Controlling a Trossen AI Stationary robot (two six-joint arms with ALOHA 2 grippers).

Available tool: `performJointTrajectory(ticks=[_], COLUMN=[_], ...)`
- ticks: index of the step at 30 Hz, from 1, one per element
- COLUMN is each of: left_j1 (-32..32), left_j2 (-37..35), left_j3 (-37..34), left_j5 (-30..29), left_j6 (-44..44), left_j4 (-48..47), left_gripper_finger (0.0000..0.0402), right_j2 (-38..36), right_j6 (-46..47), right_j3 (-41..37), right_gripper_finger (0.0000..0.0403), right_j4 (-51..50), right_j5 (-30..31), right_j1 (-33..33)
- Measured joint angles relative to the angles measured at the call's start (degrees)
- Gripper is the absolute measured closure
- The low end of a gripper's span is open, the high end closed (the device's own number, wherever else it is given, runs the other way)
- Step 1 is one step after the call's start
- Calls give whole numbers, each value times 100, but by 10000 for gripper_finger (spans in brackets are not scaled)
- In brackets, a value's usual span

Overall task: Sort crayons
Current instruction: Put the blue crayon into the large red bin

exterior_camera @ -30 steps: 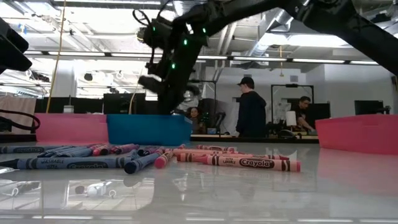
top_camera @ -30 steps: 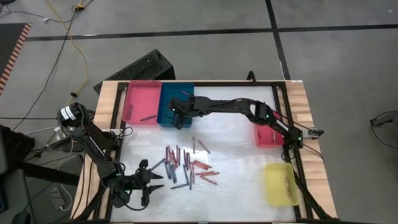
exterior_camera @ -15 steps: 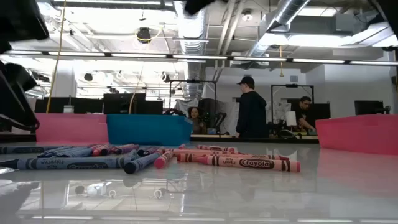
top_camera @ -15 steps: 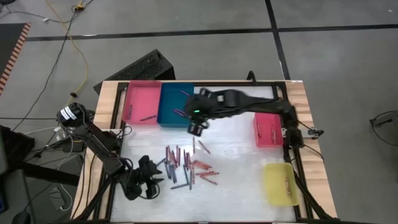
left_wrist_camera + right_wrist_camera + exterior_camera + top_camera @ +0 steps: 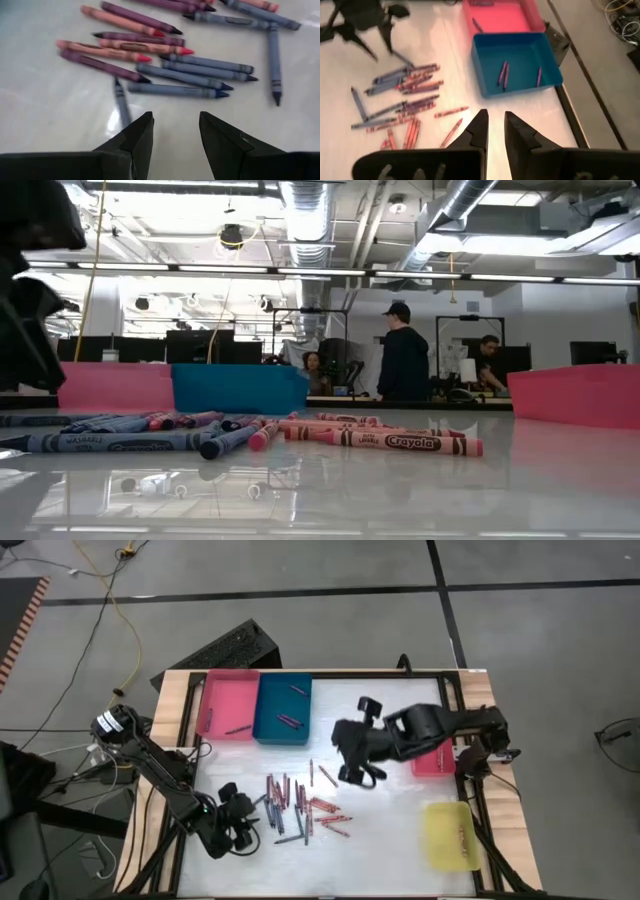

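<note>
Blue tray (image 5: pixel 517 62): three crayons (image 5: pixel 503 74); pink tray (image 5: pixel 499 16): two

We count the crayons (image 5: pixel 300 808) as a loose heap on the white table (image 5: pixel 380 825), a short way in front of the blue tray (image 5: pixel 262 710) — thin paper-wrapped sticks in red, pink, grey-blue and dark purple, all lying flat, mostly side by side, a few crossed. From table height one red stick shows its label. Three dark ones lie inside the blue tray; two more in the pink tray just beside it. Exact count of the heap — we cannot tell.
</note>
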Motion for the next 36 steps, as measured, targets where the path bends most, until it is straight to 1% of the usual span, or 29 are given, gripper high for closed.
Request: performJointTrajectory(ticks=[5, 8, 12, 17, 25, 29, 36], left_j1=[2, 2, 2, -83, -227, -227, -229], left_j2=[0, -2, 9, 11, 11, 11, -9], left_j3=[508, 484, 307, -18, -511, -715, -1123], left_j5=[-183, -502, -557, -515, -426, -215, -85], left_j6=[6, 4, 26, -17, -28, -218, -420], left_j4=[-1219, -1318, -1317, -986, -23, 10, 568], left_gripper_finger=[253, 253, 253, 253, 253, 253, 254], right_j2=[10, 14, 7, 10, 10, 10, 12], right_j6=[69, 188, 220, 266, 369, 503, 605], right_j3=[-250, -382, -603, -890, -1209, -1338, -1436], right_gripper_finger=[346, 346, 346, 346, 346, 346, 346], right_j4=[12, 7, 7, 73, 118, 184, 296], right_j5=[15, 13, 11, 9, 3, -2, -4], right_j1=[120, 120, 120, 120, 94, 96, 101])
